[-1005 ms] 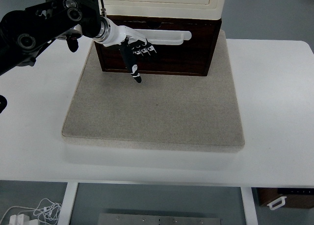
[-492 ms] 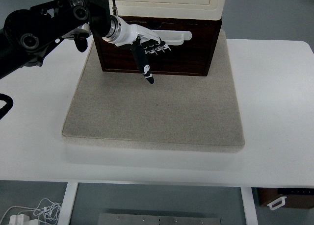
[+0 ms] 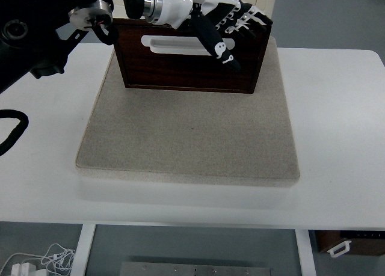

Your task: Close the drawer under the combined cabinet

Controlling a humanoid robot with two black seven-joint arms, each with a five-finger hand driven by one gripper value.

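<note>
A square grey felt mat (image 3: pixel 189 138) is lying on the white table (image 3: pixel 337 119), and the dark brown wooden drawer (image 3: pixel 180 68) is sitting at the mat's far edge. The left hand (image 3: pixel 219 23) is reaching across above the drawer's top right part.

Setting: robot test lab
Evidence: plain white rectangular table (image 3: pixel 337 119), grey square felt mat (image 3: pixel 192 138), loose white cables on floor (image 3: pixel 42 259)

The black left arm (image 3: pixel 42 29) enters from the upper left of the frame and runs along the top edge to a silver wrist. Its white-and-black left hand (image 3: pixel 219 20) lies top centre, fingers (image 3: pixel 219 44) extended and loosely spread toward the right, holding nothing.
</note>
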